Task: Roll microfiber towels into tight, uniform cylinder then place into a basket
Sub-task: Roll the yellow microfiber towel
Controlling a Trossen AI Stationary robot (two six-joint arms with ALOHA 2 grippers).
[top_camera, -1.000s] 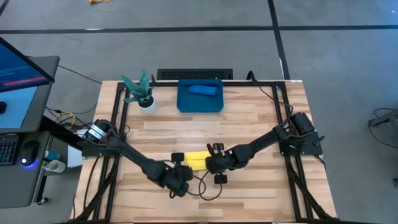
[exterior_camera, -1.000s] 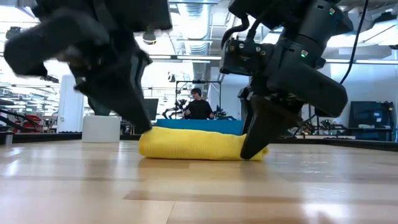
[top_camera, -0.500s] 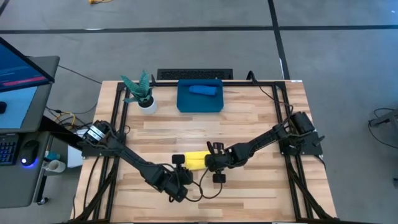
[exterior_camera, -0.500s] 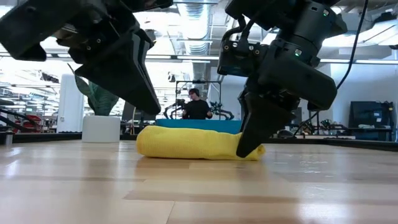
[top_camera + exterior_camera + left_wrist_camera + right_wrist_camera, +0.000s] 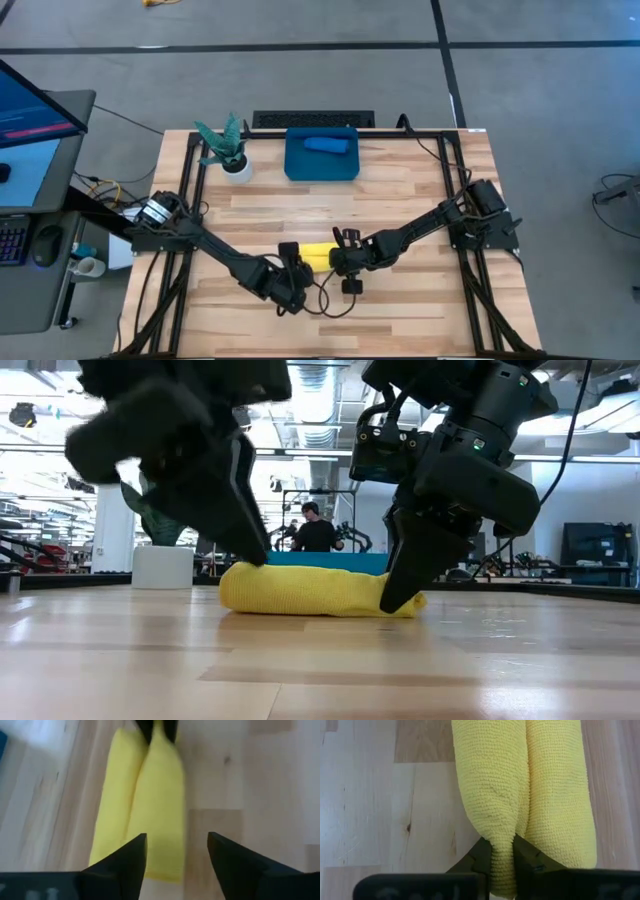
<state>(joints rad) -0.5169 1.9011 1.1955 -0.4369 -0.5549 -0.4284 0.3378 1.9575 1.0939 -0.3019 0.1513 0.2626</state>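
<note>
Right wrist view: right gripper [image 5: 502, 852] pinched yellow towel's [image 5: 520, 785] right end; left gripper [image 5: 176, 851], out of view, half open near its left end.

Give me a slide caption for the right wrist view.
Right gripper pinches one end of the rolled yellow towel on the wooden table.

- The left gripper [image 5: 176, 851] is low over the table, fingers half open, gripping nothing.
- The right gripper [image 5: 502, 851] points toward the left one, fingers pinched close on a fold of the yellow towel [image 5: 520, 780] directly between them.
</note>
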